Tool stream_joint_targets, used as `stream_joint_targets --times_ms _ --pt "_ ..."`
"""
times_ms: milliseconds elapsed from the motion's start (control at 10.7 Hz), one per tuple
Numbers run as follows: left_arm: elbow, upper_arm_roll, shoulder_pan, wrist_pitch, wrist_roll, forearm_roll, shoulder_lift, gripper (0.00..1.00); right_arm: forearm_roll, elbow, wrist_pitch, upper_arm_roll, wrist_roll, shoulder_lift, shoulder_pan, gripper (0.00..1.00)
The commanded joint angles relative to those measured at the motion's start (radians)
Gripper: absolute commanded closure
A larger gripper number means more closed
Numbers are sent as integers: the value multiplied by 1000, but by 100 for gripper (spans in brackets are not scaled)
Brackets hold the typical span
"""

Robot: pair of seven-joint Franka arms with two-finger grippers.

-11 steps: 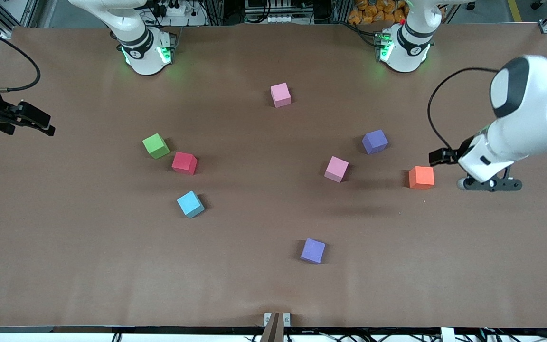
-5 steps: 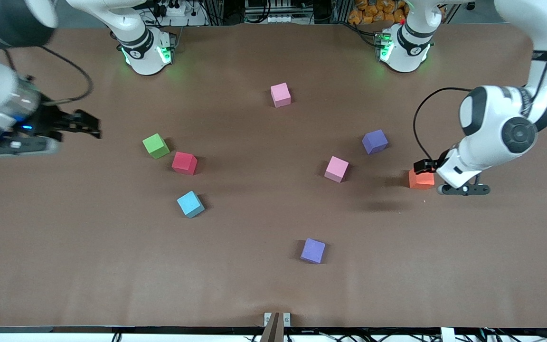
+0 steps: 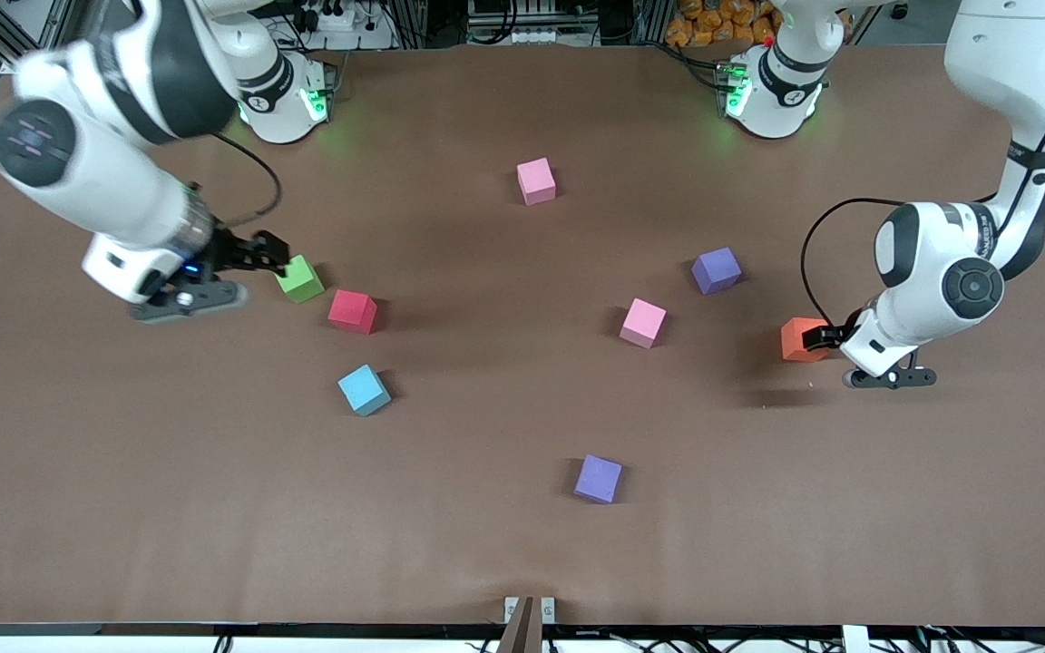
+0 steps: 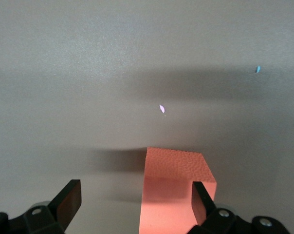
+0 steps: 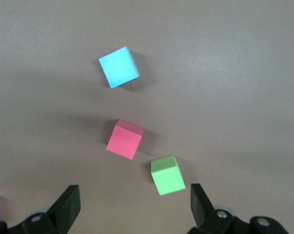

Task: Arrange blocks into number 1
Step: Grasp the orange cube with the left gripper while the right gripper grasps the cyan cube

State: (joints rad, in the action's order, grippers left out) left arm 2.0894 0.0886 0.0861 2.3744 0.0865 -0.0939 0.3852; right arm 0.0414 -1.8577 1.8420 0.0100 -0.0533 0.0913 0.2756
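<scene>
Five blocks lie apart on the brown table: a pink block (image 3: 536,180) near the bases, another pink block (image 3: 643,322) mid-table, an orange block (image 3: 796,339), a red block (image 3: 352,311) and a light blue block (image 3: 364,390). My left gripper (image 3: 820,336) is low and open around the orange block (image 4: 176,187), which lies close against one finger (image 4: 201,197); the left gripper (image 4: 136,196) grips nothing. My right gripper (image 3: 268,254) hangs open over the table beside the green cube. In the right wrist view the right gripper (image 5: 132,200) faces the red block (image 5: 124,139) and light blue block (image 5: 119,67).
A green cube (image 3: 298,278) lies beside the red block, also seen as the green cube (image 5: 167,174) near one right finger. One purple cube (image 3: 716,270) lies next to the mid-table pink block, another purple cube (image 3: 598,478) nearer the front camera.
The right arm swung in from its end of the table to the green cube. The left gripper moved in and down around the orange block. No block has moved.
</scene>
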Motion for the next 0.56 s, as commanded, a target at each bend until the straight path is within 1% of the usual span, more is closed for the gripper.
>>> stream_joint_targets --times_ms 0,280,467 --pt "-14 14 -8 0 71 -21 -5 0 11 -1 86 -5 61 98 13 0" --pt "-14 26 -11 0 93 -17 -8 0 12 8 195 -5 104 206 11 0" --pt "-8 28 -11 0 94 -12 -6 0 14 57 218 -5 118 270 4 0"
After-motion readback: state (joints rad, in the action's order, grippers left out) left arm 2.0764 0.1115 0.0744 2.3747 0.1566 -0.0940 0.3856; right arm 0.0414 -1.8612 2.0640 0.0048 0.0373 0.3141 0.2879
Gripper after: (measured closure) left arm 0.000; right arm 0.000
